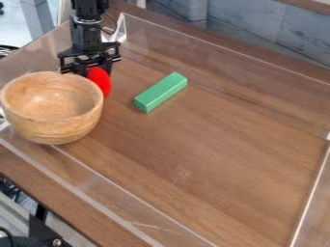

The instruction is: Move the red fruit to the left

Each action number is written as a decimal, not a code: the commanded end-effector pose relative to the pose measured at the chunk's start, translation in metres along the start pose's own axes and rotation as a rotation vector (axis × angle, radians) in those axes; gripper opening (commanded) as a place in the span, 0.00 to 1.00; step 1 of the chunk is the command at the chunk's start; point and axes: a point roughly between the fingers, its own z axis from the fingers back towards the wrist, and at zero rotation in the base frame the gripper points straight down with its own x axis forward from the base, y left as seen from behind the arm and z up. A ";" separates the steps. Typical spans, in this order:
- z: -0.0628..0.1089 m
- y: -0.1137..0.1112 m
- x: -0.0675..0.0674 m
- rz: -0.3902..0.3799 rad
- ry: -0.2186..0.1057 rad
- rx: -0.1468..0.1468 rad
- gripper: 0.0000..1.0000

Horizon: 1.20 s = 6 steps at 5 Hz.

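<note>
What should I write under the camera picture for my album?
Red fruit between wooden bowl and green block.
</note>
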 end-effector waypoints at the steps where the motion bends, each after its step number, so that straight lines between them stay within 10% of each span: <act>1: 0.018 0.005 0.001 0.029 -0.015 -0.025 1.00; 6: 0.058 0.000 0.000 0.058 0.027 -0.095 1.00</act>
